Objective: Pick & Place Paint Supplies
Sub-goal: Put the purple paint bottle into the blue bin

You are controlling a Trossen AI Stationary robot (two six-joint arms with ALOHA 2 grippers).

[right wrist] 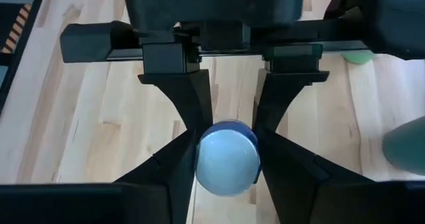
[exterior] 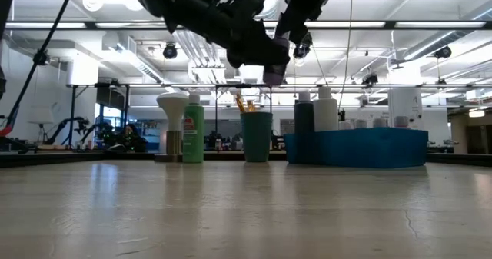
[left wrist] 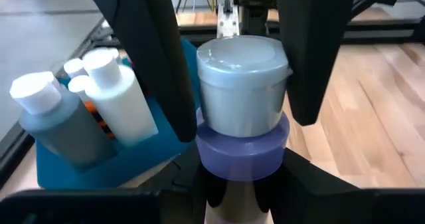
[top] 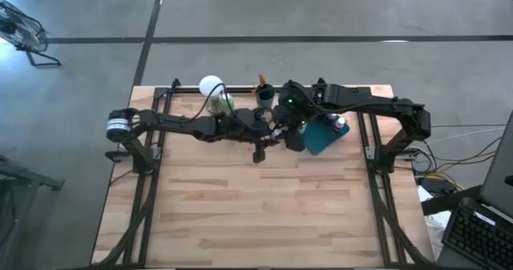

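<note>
Both arms reach in over the table's far half and meet near its middle, wrists close together, held well above the surface

L gripper: fingers upright either side of a jar, clamped on its purple body, pale lid sticking out past the fingertips. L arm stretched nearly straight from its base toward the centre, wrist tilted down

R gripper: set over the same jar from the lid end, a finger on each side of the lid, touching or nearly so; can't tell if it's gripping. R arm bent at the elbow, forearm angled in toward L wrist
</note>
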